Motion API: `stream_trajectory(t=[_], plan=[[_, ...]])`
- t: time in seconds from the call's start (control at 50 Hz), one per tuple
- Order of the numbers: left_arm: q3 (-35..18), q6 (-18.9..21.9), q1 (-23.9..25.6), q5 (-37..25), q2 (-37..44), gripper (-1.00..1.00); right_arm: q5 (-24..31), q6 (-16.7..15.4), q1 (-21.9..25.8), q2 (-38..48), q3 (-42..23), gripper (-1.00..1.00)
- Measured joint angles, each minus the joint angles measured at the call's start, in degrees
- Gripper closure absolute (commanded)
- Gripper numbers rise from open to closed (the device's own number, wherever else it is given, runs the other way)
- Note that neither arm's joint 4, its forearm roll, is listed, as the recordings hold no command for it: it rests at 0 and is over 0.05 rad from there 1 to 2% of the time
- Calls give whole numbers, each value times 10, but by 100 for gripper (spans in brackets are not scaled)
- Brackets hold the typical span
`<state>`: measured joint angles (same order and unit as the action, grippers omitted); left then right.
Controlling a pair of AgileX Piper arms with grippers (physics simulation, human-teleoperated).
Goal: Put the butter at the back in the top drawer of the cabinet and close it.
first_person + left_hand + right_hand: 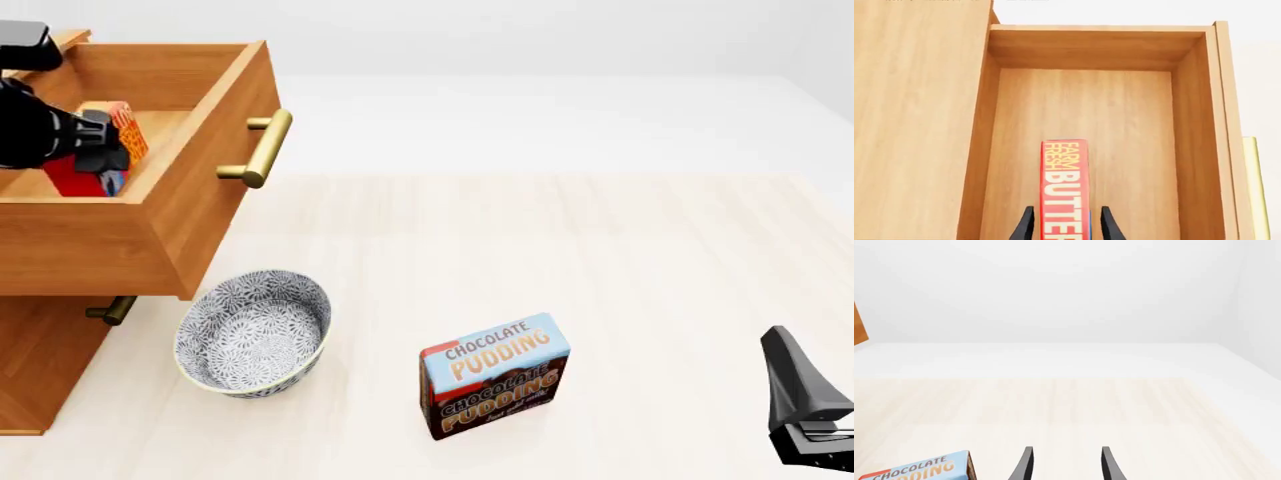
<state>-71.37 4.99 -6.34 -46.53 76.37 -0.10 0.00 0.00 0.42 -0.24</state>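
The butter (1064, 190), red box with white lettering, sits low in the centre of my left wrist view, inside the open top drawer (1084, 50) and between the 2 dark fingers of my left gripper (1067, 225). The fingers stand just beside its faces with slivers of wood showing, so I cannot tell whether they pinch it or have let go. In the front view the box (107, 150) shows at upper left, within the drawer walls, my left arm reaching in from the left edge. The drawer is pulled well out of the cabinet (40, 350), its brass handle (260, 148) pointing toward frame centre.

I judge the placing step in hand: butter in the drawer, closing not yet done. Next I would spread the fingers, lift clear of the walls, then push the front panel in squarely.

Below the drawer stand a patterned bowl (254, 330) and the pudding box (494, 375). My right gripper (1066, 465), lower right in the front view, hangs spread and empty over bare table
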Motion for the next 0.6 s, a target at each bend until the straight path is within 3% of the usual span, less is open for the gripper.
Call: stream_trajectory(t=[0.32,0.6], plan=[[-18,-4,1,-9,-8,-100,0,0,0,0,0,-100],[-59,-28,37,-34,-27,-100,0,0,0,0,0,-100]])
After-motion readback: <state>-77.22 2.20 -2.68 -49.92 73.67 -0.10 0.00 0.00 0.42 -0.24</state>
